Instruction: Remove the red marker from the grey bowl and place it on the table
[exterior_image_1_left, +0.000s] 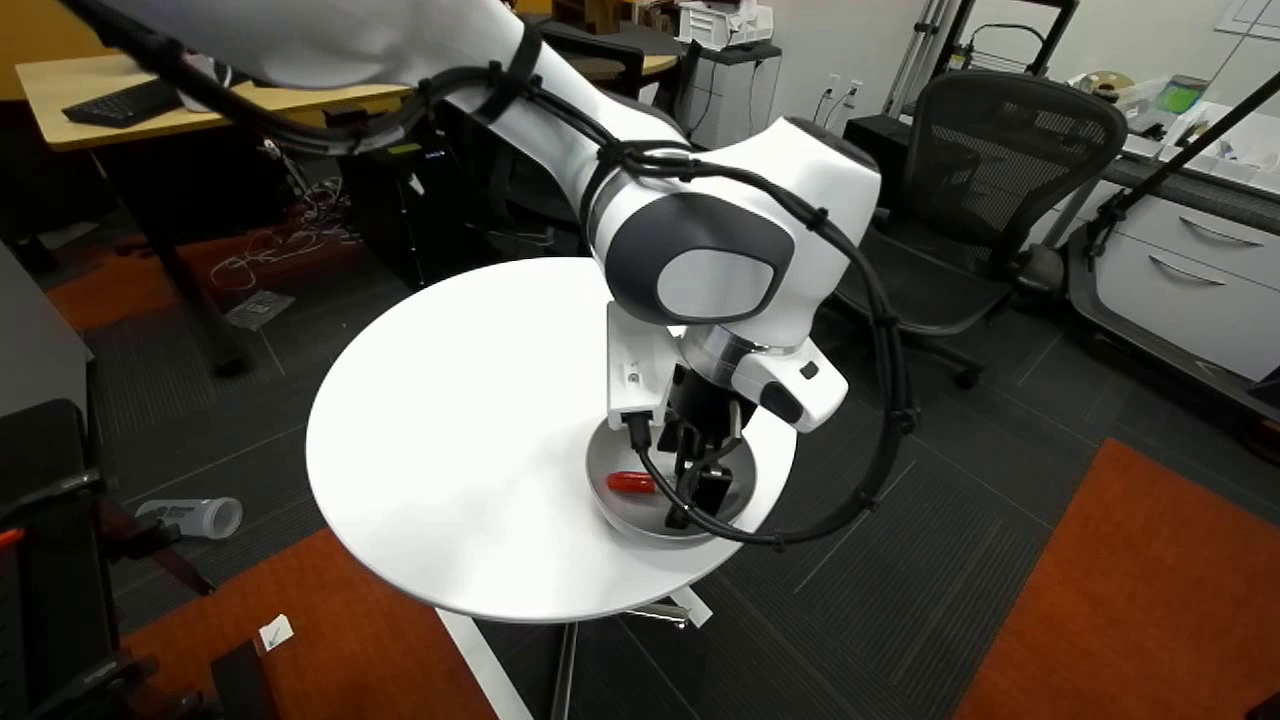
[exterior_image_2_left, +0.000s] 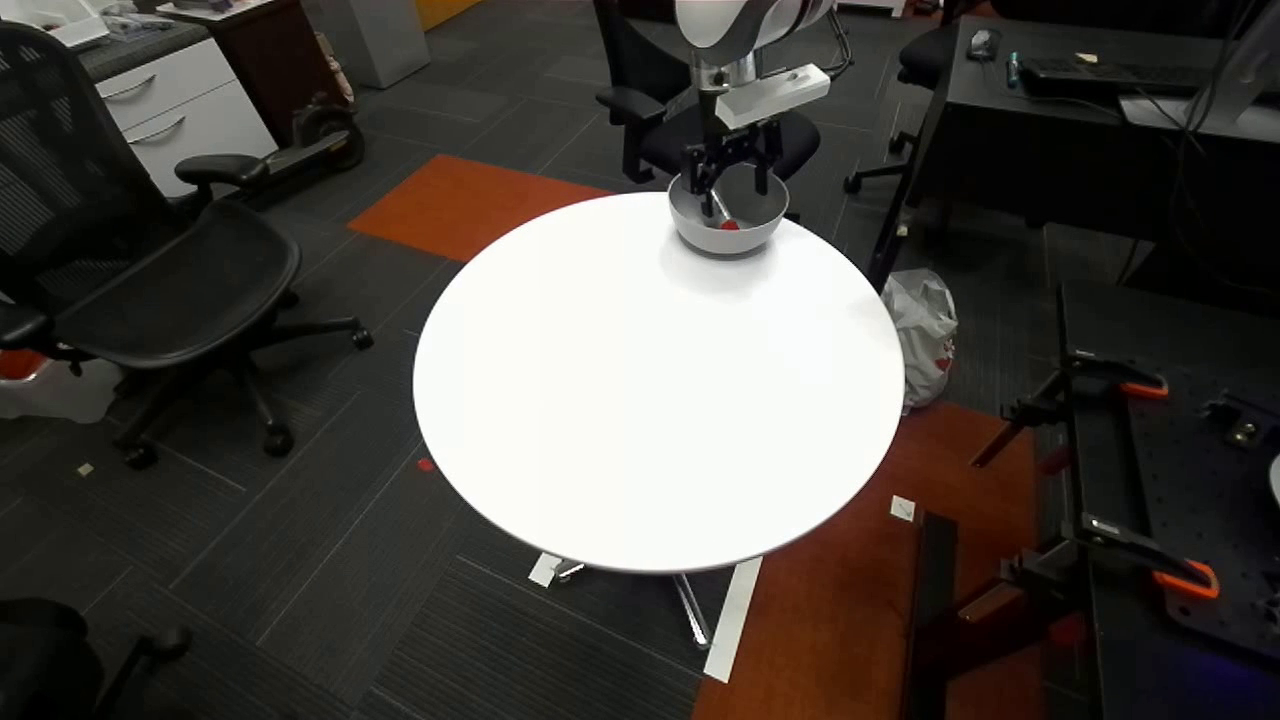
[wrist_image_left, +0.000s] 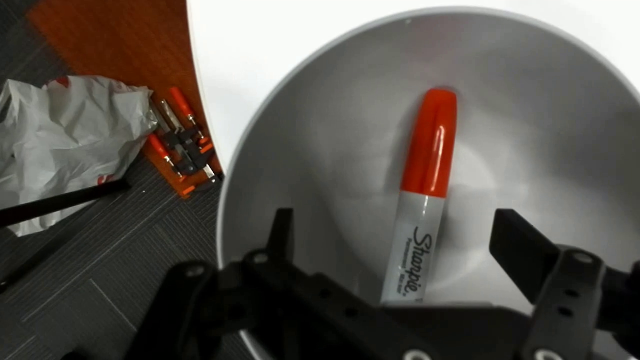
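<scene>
Wrist view, glossy red-capped marker (wrist_image_left: 422, 195) in round bowl (wrist_image_left: 310, 150), claw (wrist_image_left: 396, 225) parted

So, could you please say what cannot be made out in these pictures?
Red marker: lower end hidden behind the hand in the wrist view; lettering too small to read in both exterior views.
Grey bowl: right side cut off by the wrist view's right edge.
Plastic bag: anything inside hidden by its own plastic, wrist view.
Arm: upper part cut off by the top edge in an exterior view.
</scene>
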